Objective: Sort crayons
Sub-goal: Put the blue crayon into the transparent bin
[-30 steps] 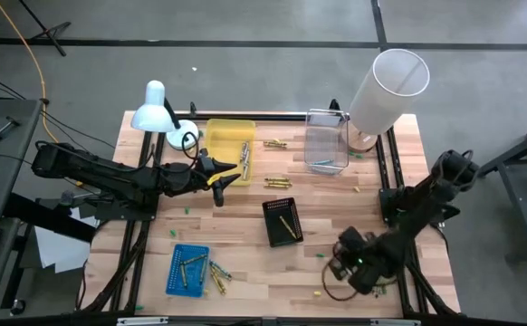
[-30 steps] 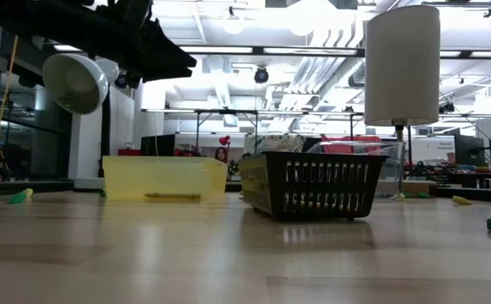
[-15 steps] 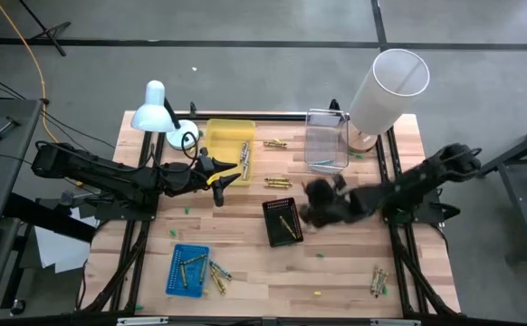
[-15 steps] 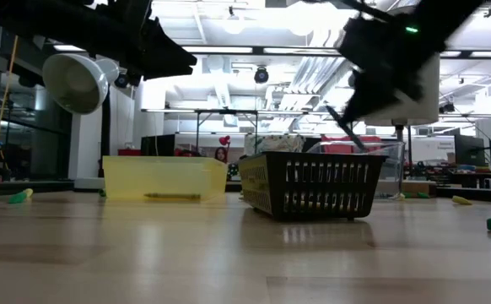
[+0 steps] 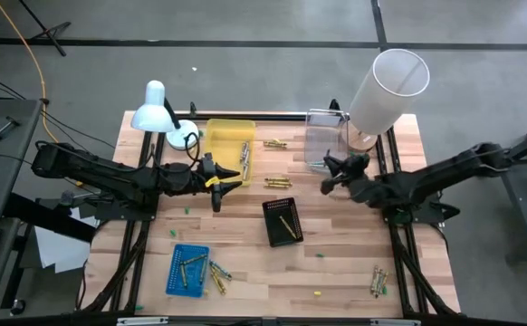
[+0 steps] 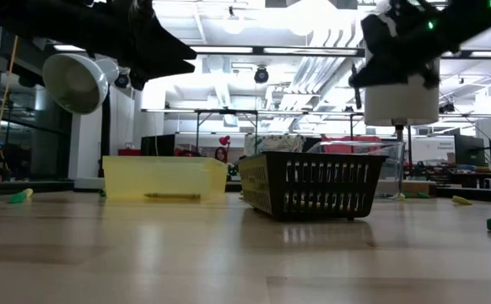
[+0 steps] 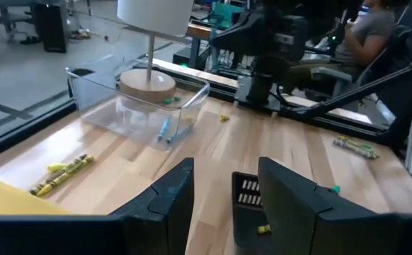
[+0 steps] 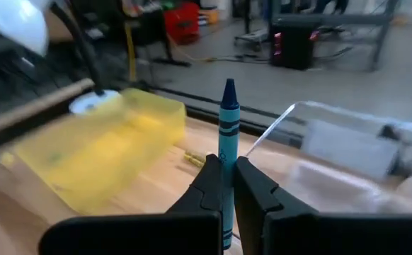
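Note:
My right gripper [image 5: 329,177] hangs above the table beside the clear tray [image 5: 327,145], shut on a blue crayon [image 8: 227,134]. My left gripper [image 5: 223,181] hovers open next to the yellow tray [image 5: 230,149], which has crayons in it, with nothing between its fingers [image 7: 170,198]. Loose yellow crayons [image 5: 275,143] lie flat on the wood near the far edge, and more [image 5: 279,182] lie mid-table. A small bunch of crayons [image 5: 377,281] lies near the front right. The black basket [image 5: 282,220] and the blue tray [image 5: 187,269] each hold crayons. My right gripper pinches the blue crayon's lower part [image 8: 225,185] between its two fingers [image 8: 207,180]. The fingers lie across the crayon. Its pointed tip [image 8: 229,88] sticks up above the fingertips, and the crayon is lifted clear of the table.
A white desk lamp [image 5: 159,109] stands at the far left. A tall white lampshade [image 5: 386,86] on a round wooden base stands behind the clear tray. Small green and yellow specks dot the wood. Bare wood lies between the black basket and the front edge.
My right gripper has swung from the table's near right corner past the black basket toward the far edge, up to the clear tray. It has risen and tipped from pointing down to nearly level, staying shut. The crayon bunch it covered now shows.

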Motion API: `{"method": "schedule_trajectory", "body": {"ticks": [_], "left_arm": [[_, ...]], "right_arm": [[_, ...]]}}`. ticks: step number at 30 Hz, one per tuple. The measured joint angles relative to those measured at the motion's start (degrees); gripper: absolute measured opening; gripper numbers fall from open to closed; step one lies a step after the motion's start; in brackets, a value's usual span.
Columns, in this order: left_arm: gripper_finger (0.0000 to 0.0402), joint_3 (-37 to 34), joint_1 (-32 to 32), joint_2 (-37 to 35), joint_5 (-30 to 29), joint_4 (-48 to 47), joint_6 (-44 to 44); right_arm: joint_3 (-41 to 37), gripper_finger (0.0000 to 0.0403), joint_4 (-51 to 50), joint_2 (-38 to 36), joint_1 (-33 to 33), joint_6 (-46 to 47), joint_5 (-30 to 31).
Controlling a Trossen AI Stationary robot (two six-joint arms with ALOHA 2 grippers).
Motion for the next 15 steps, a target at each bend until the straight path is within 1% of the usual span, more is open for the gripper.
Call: {"method": "schedule_trajectory", "body": {"ticks": [3, 5, 9, 13, 15], "left_arm": [[0.0147, 0.0, 0.0, 0.0, 0.0, 0.9, -0.1], [0.0147, 0.0, 0.0, 0.0, -0.1, 2.2, -0.1], [0.0147, 0.0, 0.0, 0.0, -0.1, 5.6, 1.3], [0.0147, 0.0, 0.0, 0.3, -0.2, 6.7, 4.3], [0.0147, 0.0, 0.3, 0.4, -1.1, 6.2, 5.7]], "right_arm": [[-6.5, 0.0, 14.1, -4.5, -3.7, -6.1, -7.3], [-8.8, 0.0, 18.9, -5.6, -6.2, -9.2, -9.8], [-9.4, 0.0, 18.8, -5.0, -11.6, -10.7, -9.1], [-9.4, 0.0, 19.2, -1.9, -16.5, -10.8, -9.2], [-9.4, 0.0, 18.9, 0.0, -18.7, -10.8, -10.3]]}}
